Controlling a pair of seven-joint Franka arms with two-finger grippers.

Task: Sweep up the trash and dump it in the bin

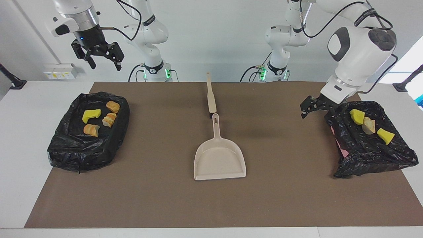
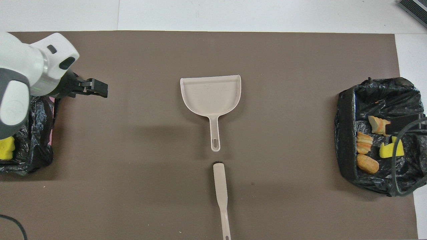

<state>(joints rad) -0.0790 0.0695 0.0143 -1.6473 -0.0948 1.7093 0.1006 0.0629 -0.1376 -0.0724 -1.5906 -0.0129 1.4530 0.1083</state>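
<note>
Overhead view cuts off the bin at the left arm's end of the worktop; the left arm's wrist covers most of it, and only one yellow scrap shows there. Facing view shows that bin whole, black-bagged, with three pieces of trash in it: two yellow chunks and a pale lump between them.

Left hand hangs over the bin's edge that faces mid-worktop, fingers spread, nothing between them; overhead shows it pointing toward the worktop's middle.

Right hand is raised above the bin at the right arm's end, fingers spread, holding nothing. Overhead shows only a dark blur and cable over that bin. Four scraps lie inside.

Dustpan lies mid-worktop, handle toward the robots; brush lies just off its handle tip, toward the robots' edge. Overhead crops the brush at the frame bottom.
</note>
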